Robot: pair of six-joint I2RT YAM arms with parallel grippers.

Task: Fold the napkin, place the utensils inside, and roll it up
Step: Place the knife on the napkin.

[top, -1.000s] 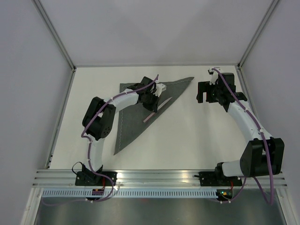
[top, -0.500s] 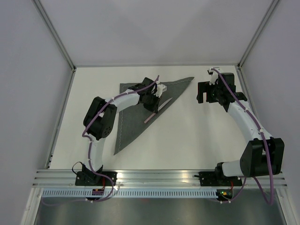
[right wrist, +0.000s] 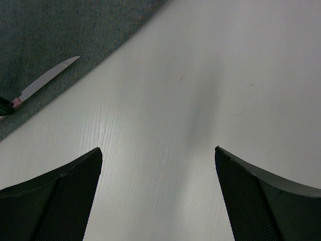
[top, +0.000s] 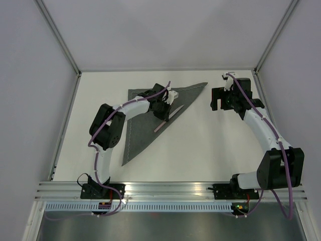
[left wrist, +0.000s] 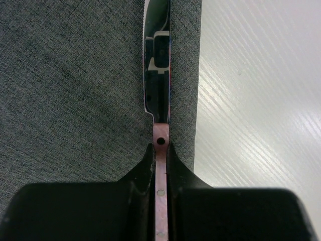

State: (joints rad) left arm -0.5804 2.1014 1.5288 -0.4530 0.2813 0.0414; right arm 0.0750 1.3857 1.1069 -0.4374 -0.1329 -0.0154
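- Well, my left pincer (left wrist: 160,150) is clamped tight on the thin pink handle of a knife (left wrist: 158,65), one finger pressed against each narrow edge.
- Straight ahead of those fingers the blade runs out, smooth and mirror-bright, with a dark reflection along it; small round rivets dot the handle.
- Under that pincer and out to its left spreads the napkin (left wrist: 70,80), dark grey woven cloth with a fine speckled grain; from overhead it shows as a long folded triangle.
- The blade runs parallel to the napkin's straight edge, just inside it, so only a narrow strip of cloth shows to the blade's right.
- Whether the blade rests on the cloth or hangs just above it, I cannot tell.
- Right of that edge begins the table (left wrist: 261,100), pale with a faint wood-like grain, and it stretches across to my other arm.
- My right pincer (right wrist: 157,148) stands wide apart over that pale surface.
- From it, the napkin's edge slants ahead and to the left, well apart from its fingers, with the knife's pointed tip showing there over the cloth.
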